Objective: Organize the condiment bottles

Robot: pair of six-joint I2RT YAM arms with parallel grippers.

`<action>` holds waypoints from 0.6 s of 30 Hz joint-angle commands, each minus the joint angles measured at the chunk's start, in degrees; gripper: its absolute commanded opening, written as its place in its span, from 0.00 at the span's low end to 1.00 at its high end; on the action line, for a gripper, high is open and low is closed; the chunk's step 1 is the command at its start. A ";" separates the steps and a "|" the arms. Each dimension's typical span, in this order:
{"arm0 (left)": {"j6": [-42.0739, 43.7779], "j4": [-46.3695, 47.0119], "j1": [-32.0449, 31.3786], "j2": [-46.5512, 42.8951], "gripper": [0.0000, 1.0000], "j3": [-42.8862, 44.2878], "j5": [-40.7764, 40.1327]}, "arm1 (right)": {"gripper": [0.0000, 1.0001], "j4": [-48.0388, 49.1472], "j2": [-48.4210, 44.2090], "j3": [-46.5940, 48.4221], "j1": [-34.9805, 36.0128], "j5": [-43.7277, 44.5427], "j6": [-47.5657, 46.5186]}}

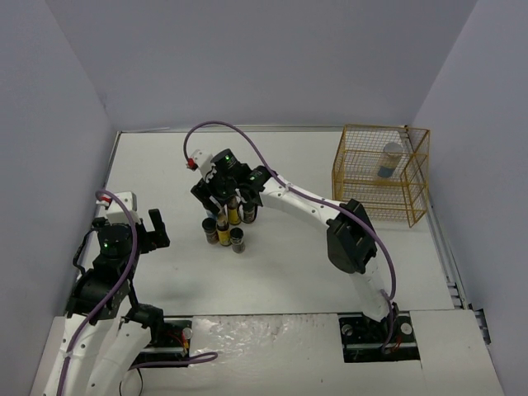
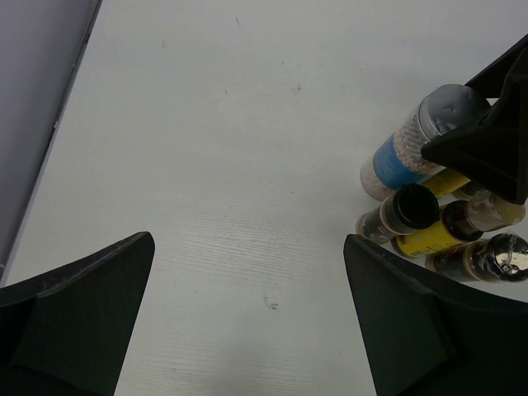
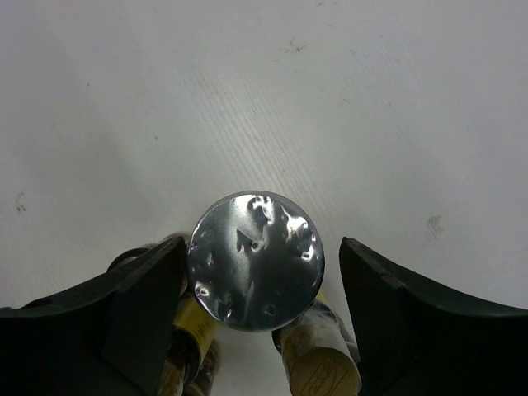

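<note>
Several condiment bottles [image 1: 224, 229] stand clustered mid-table. My right gripper [image 1: 221, 193] is down over the back of the cluster. In the right wrist view a wide jar with a silver lid [image 3: 256, 260] sits between the jaws of the right gripper [image 3: 262, 247]. The left jaw is at the lid's edge and the right jaw stands a small gap off it. A slim yellow bottle [image 3: 194, 322] and a tan-capped jar [image 3: 323, 363] stand just below. My left gripper [image 2: 247, 239] is open over bare table, left of the cluster, with the blue-labelled jar [image 2: 396, 161] at its upper right.
A gold wire basket [image 1: 355, 177] stands at the back right with another silver-lidded jar [image 1: 389, 161] inside. Grey walls enclose the table on the left, back and right. The right arm's elbow [image 1: 351, 235] hangs over the table right of centre.
</note>
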 commanded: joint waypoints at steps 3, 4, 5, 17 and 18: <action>0.32 4.19 -0.13 0.80 0.97 1.05 0.27 | 0.46 0.78 0.07 5.03 0.60 -1.27 -1.13; 0.32 4.19 -0.13 0.73 0.97 1.12 0.27 | 0.43 0.78 0.15 5.98 0.73 -1.34 -1.20; 0.32 4.19 -0.13 0.73 0.97 1.12 0.27 | 0.38 0.78 0.23 6.52 0.66 -1.33 -1.29; 0.41 4.21 -0.13 0.19 0.97 1.05 0.01 | 0.00 0.59 -3.00 16.51 -0.12 3.42 -1.80; 0.41 4.26 -0.13 0.14 0.97 1.10 0.01 | 0.00 0.54 -3.60 17.26 -0.72 4.12 -1.75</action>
